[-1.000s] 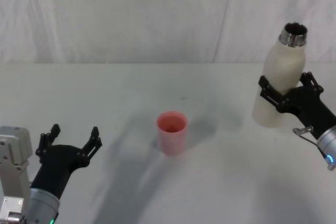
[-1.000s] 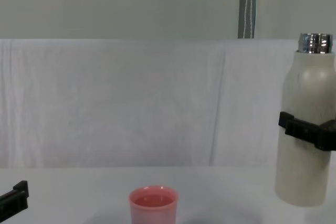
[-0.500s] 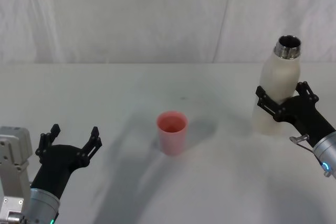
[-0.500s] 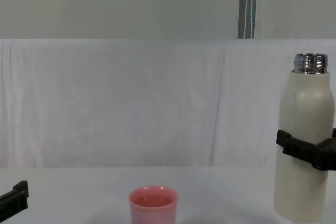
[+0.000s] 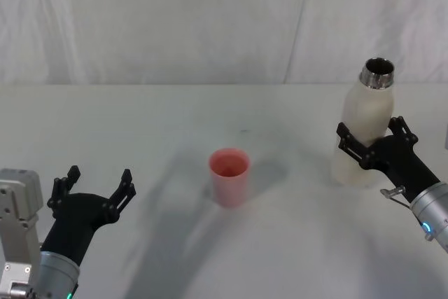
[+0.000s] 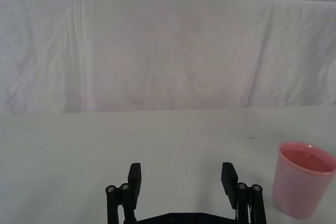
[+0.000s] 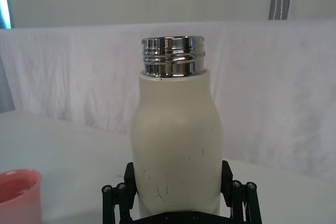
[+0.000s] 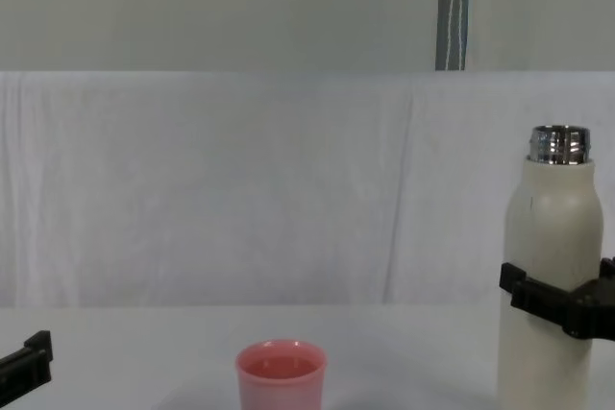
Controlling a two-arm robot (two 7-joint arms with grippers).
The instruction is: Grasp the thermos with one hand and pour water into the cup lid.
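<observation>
Your right hand is clamped around the middle of the thermos, which is being lowered upright near the surface's right edge. The pink cup lid sits mid-surface, well apart from it. Your left hand hovers spread near the front left corner.

Open table between the two arms; one obstacle in the middle, the pink cup lid. Wide bare lane from the left gripper, fingers spread, across to the cup. Right of the cup, a clear gap up to the bottle, upright, clamped in the right gripper. White curtain closes off the far edge.
</observation>
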